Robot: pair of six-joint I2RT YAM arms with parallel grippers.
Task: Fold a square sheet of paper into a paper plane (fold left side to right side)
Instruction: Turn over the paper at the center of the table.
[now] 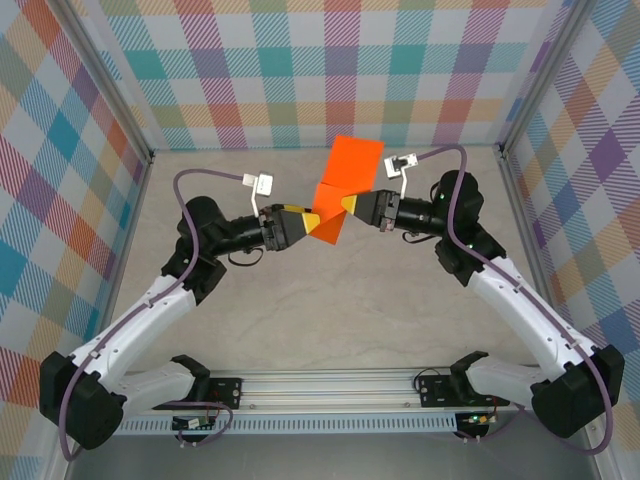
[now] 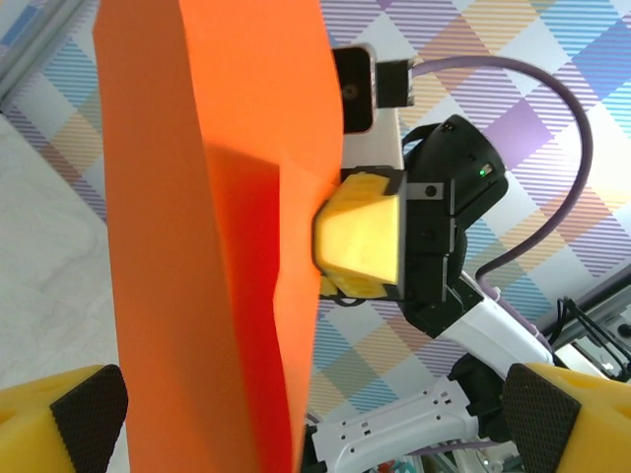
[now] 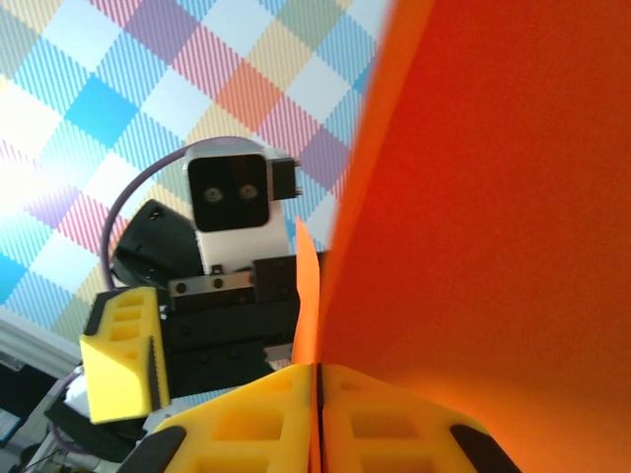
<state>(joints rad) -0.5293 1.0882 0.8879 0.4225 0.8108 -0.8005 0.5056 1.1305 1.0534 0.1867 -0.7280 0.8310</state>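
**A:** Item 1, right hand (image 1: 348, 206). State?
**B:** Closed. 2 yellow fingers (image 3: 261, 414) pinch 1 edge of the square sheet of paper (image 1: 352, 168), and the seam between them is tight on it in the right wrist view.
**A:** Item 2, left hand (image 1: 309, 221)?
**B:** Open. Pads (image 2: 91, 412) stand wide apart with the sheet hanging between them; neither pad is seen touching it.
**A:** Sheet, location and condition?
**B:** Lifted clear of the surface (image 1: 330, 330), between the 2 hands. Orange face showing. More than 1 crease in it; the halves are not flat together.
**A:** Progress?
**B:** Judged early. The left-to-right fold looks begun but not pressed sharp. No pointed nose, no wings. Left to do: flatten this crease, then every later fold.
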